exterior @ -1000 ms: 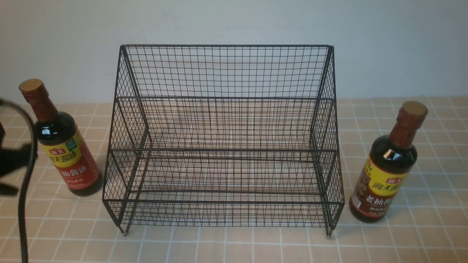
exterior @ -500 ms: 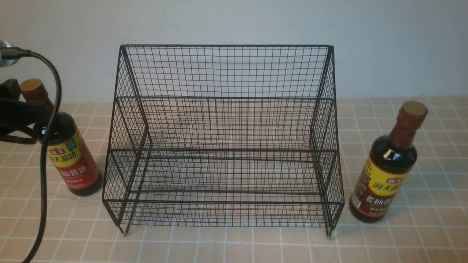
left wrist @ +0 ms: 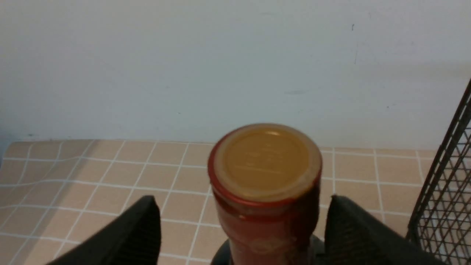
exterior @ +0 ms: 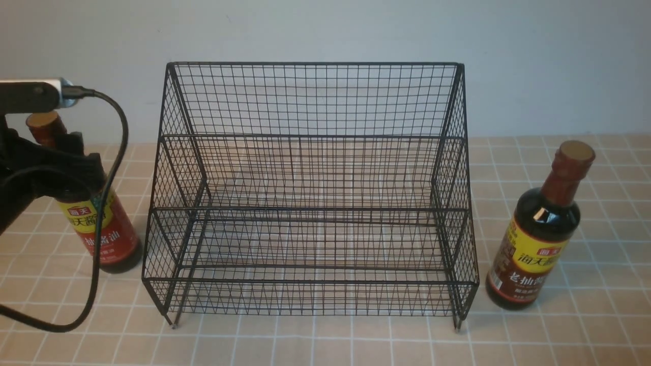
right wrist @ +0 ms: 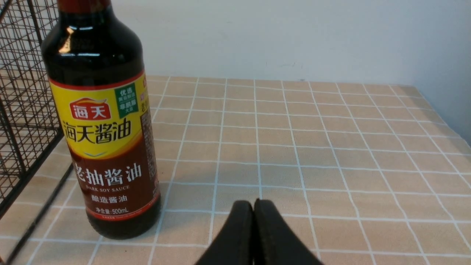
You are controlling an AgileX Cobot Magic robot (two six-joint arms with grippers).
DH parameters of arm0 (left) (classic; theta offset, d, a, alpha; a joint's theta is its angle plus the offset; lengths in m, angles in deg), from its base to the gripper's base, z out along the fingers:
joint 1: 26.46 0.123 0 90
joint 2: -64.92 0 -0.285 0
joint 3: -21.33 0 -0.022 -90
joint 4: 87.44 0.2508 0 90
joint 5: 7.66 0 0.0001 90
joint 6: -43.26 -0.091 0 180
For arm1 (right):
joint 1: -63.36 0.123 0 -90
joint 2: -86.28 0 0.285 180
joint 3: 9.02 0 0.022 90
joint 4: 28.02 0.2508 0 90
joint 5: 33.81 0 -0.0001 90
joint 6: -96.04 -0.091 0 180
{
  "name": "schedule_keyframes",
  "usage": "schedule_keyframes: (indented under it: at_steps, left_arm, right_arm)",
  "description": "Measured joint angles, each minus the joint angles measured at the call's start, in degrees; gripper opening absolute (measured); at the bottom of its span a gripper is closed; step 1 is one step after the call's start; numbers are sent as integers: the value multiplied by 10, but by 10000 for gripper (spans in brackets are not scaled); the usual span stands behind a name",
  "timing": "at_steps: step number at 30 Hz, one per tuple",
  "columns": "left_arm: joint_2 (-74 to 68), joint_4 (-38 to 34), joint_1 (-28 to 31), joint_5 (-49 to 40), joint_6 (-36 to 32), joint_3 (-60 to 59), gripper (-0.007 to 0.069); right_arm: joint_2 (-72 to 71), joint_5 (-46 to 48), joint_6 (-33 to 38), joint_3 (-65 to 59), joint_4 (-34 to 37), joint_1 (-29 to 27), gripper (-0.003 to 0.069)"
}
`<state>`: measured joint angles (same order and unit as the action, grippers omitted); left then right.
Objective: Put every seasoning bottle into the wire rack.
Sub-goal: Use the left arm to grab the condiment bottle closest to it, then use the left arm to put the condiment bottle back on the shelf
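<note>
So neither bottle is racked yet: the red-label one (exterior: 109,239) stands left of the wire rack (exterior: 310,209), the brown-label one (exterior: 533,249) right of it. Left gripper (left wrist: 243,228) has its fingers spread either side of the red one's neck (no grip yet), right gripper (right wrist: 253,206) is closed on nothing, and both placements are still to do.

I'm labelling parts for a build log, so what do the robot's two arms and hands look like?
The left arm is black with a silvery housing and a looping black cable. Its hand has dark, blunt fingers; the right hand has dark, tapering ones.
</note>
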<state>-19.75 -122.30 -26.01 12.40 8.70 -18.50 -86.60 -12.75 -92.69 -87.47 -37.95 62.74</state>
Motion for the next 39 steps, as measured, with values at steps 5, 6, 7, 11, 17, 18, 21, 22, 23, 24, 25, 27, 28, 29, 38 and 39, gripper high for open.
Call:
schedule_keyframes:
  at_steps: [5, 6, 7, 11, 17, 18, 21, 22, 23, 24, 25, 27, 28, 29, 38, 39]
  left_arm:
    - [-26, 4, 0, 37, 1, 0, 542]
    - [-31, 5, 0, 51, 1, 0, 542]
    - [-33, 6, 0, 59, 1, 0, 542]
    - [-36, 17, 0, 74, 13, 0, 542]
    - [-36, 101, 0, 74, 73, 1, 528]
    - [-36, 107, 0, 74, 82, 1, 513]
    - [-36, 127, 0, 74, 97, 1, 426]
    - [-36, 135, 0, 74, 100, 1, 342]
    - [-36, 135, 0, 74, 100, 1, 314]
    - [-36, 133, -1, 71, 115, 1, 286]
    - [-34, 133, -1, 69, 117, 2, 287]
    - [-31, 133, -1, 63, 117, 2, 287]
    - [-21, 132, -1, 45, 117, 2, 287]
    - [-19, 132, -1, 42, 117, 2, 287]
    - [120, 134, 0, -85, 100, -3, 276]
    - [135, 134, 0, -94, 100, 2, 276]
  right_arm:
    - [0, 0, 0, 0, 0, 0, -14]
    - [0, 0, 0, 0, 0, 0, -14]
    - [0, 0, 0, 0, 0, 0, -14]
    - [0, 0, 0, 0, 0, 0, -14]
    - [0, 0, 0, 0, 0, 0, -14]
    - [0, 0, 0, 0, 0, 0, -14]
    - [0, 0, 0, 0, 0, 0, -14]
    - [0, 0, 0, 0, 0, 0, -14]
    - [0, 0, 0, 0, 0, 0, -14]
    - [0, 0, 0, 0, 0, 0, -14]
    - [0, 0, 0, 0, 0, 0, -14]
    - [0, 0, 0, 0, 0, 0, -14]
    - [0, 0, 0, 0, 0, 0, -14]
    - [0, 0, 0, 0, 0, 0, -14]
    - [0, 0, 0, 0, 0, 0, -14]
    - [0, 0, 0, 0, 0, 0, -14]
